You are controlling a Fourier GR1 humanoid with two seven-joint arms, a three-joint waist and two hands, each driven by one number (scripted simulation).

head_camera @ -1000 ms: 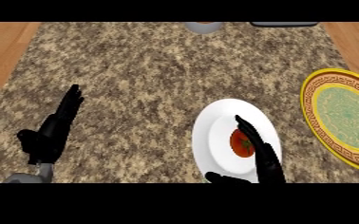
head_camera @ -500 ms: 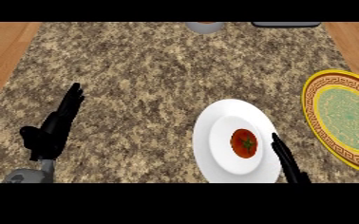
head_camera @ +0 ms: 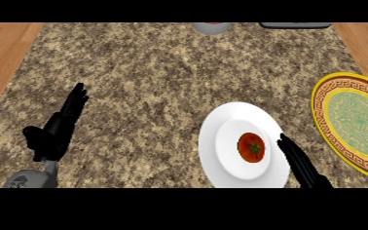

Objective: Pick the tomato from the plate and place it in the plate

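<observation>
Tomato (head_camera: 251, 147) sits in the well of the white plate (head_camera: 215, 141), green stalk scar facing up, untouched and free of either hand. The right hand (head_camera: 298, 163) comes in from the lower edge just to the tomato's right, fingers straight and unclenched, lying over the plate's right rim and holding nothing. So the fruit lies to that hand's left and a little ahead of its fingertips, near but apart. The tomato is round, or nearly, so no long axis matters much; a grasp from the side or from above would serve equally, I'd say.

Across the granite counter (head_camera: 165, 78), the left hand (head_camera: 57, 131) rests open with fingers pointing up the view, well apart from the plate. The right hand is plainly the nearer one and the likely one to do the picking.

The yellow-rimmed plate (head_camera: 323, 112) with its green centre lies to the right, partly cut off by the edge, just beyond the white plate. Once lifted, the tomato would travel rightward to it.
</observation>
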